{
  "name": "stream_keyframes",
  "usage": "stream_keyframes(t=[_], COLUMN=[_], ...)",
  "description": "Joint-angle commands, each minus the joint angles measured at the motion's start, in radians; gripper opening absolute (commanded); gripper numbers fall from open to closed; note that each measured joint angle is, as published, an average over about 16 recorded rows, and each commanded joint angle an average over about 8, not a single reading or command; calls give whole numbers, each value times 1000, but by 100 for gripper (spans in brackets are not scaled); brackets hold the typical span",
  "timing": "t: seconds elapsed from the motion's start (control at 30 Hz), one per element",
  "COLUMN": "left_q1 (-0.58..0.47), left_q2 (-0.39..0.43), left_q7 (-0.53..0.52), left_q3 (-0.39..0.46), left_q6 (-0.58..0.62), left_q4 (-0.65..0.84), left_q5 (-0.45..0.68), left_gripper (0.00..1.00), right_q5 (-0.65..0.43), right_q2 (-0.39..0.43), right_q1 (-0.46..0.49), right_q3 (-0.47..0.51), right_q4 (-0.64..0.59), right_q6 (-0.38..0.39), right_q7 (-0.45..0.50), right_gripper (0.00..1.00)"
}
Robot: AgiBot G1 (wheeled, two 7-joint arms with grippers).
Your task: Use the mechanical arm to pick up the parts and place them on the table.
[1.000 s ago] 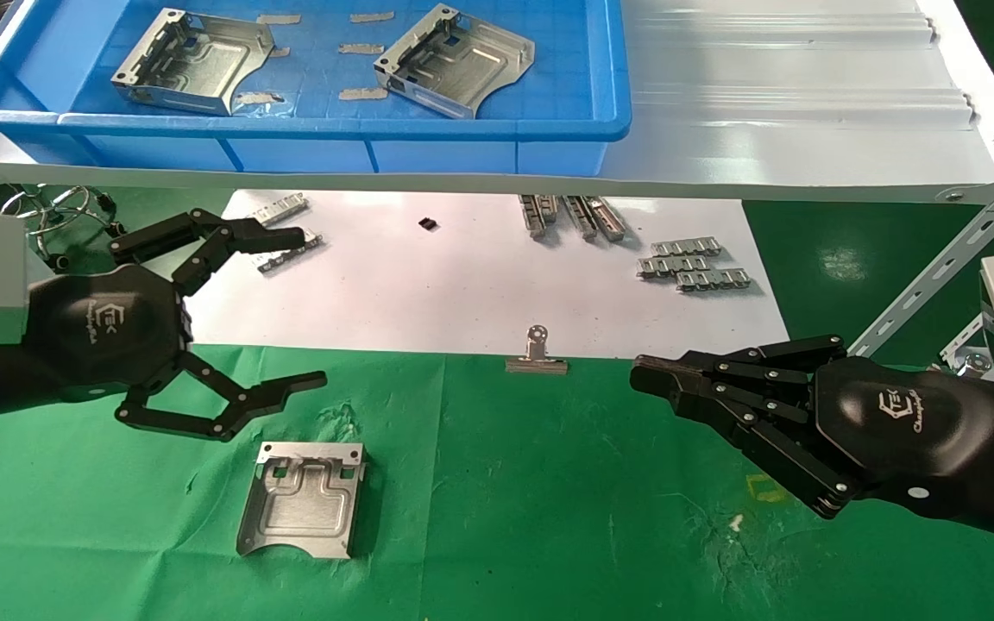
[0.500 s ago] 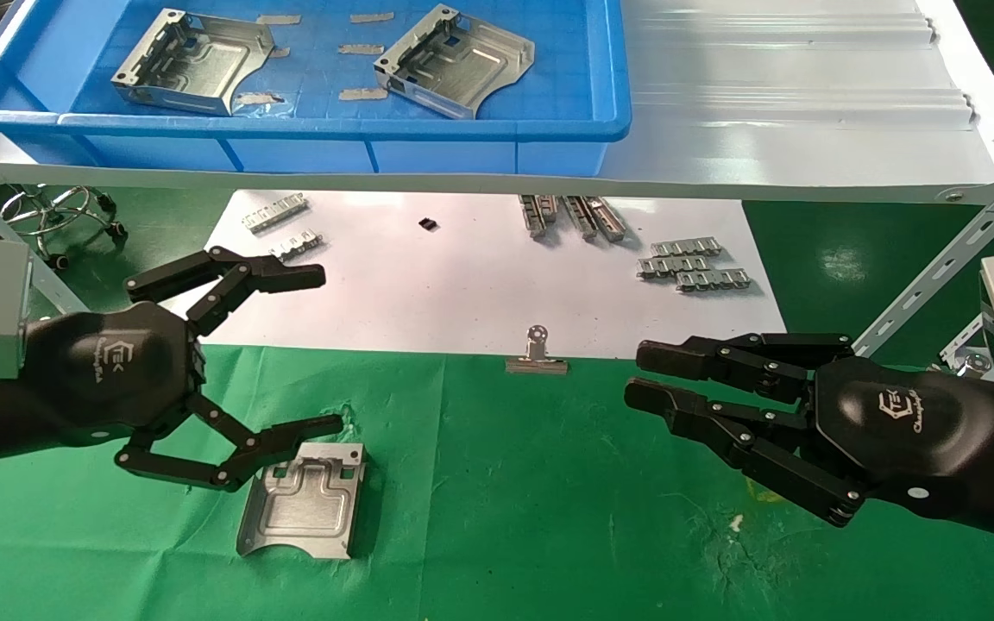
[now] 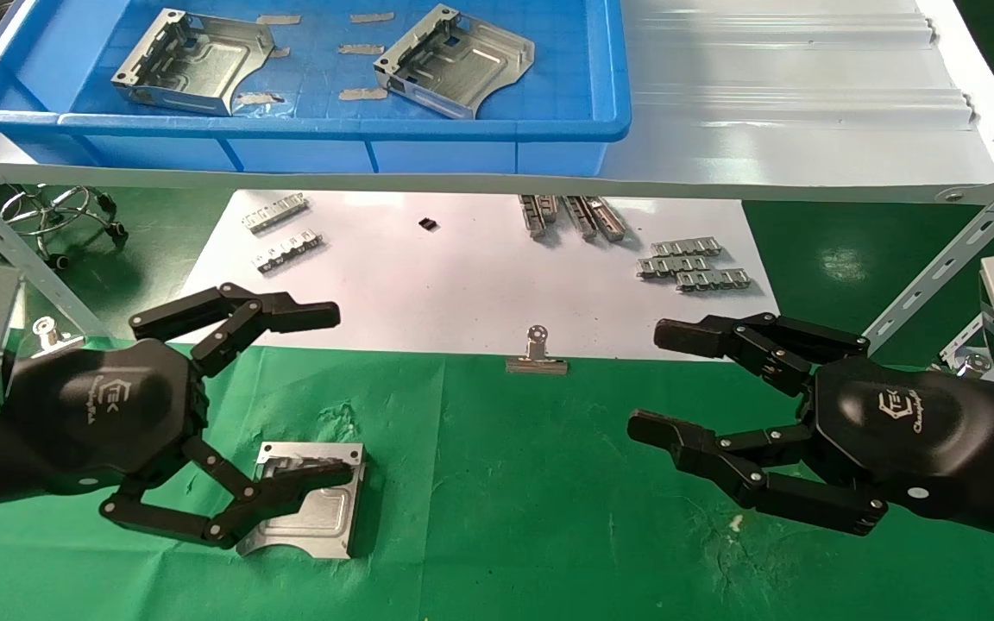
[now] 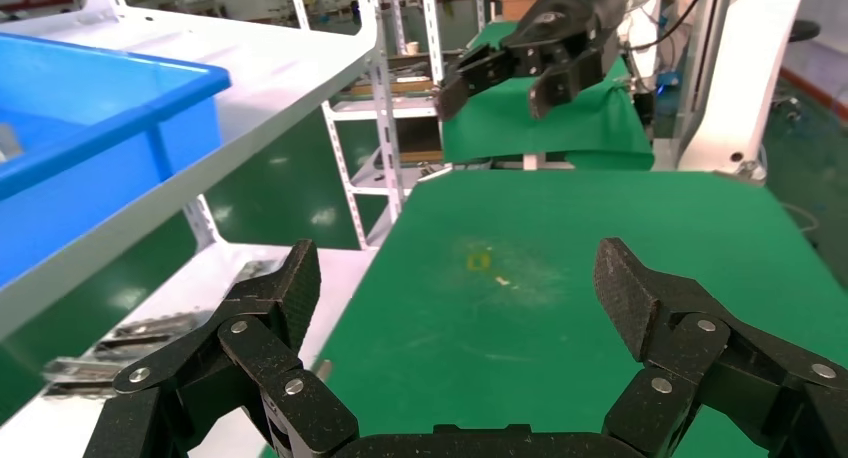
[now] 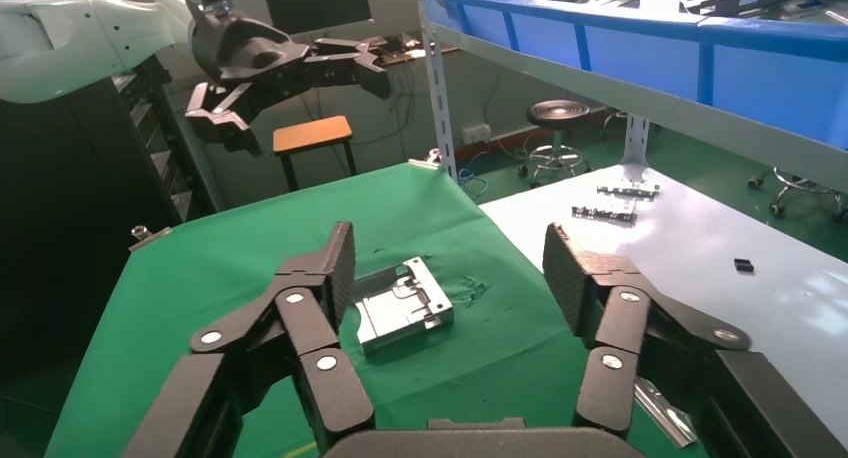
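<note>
Wrinkled green cloth is seen covering the tabletop (image 3: 549, 535), with a smooth white sheet (image 3: 462, 285) laid at its far edge under a white metal shelf (image 3: 808, 112) carrying a blue plastic bin (image 3: 307, 129). Two stamped silver parts (image 3: 195, 60) are held in the bin; a third (image 3: 303, 500) lies flat on the cloth. The glossy black left end effector (image 3: 303, 397) is spread open above that plate, its lower finger overlapping it. The right end effector (image 3: 665, 379) is partway open and still opening.
</note>
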Motion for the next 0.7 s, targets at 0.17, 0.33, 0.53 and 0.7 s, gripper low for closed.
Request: stream_keyframes(t=[0.17, 0.33, 0.53, 0.7], left_q1=[49, 89, 137, 166], left_q2=[-12, -21, -33, -40], left_q7=[-75, -137, -211, -255], left_q3=[-52, -96, -147, -179], left_q6=[-9, -17, -26, -31], left_q4=[-72, -132, -204, -247], left_q5=[9, 16, 25, 30], left_gripper=[100, 100, 100, 100], right_q5=[0, 0, 0, 0], right_q2=[0, 0, 0, 0], right_q1=[0, 0, 0, 0], right_q3=[0, 0, 0, 0], right_q4=[0, 0, 0, 0], right_q6=[0, 0, 0, 0], right_q7=[0, 0, 0, 0], right_gripper=[100, 100, 100, 100])
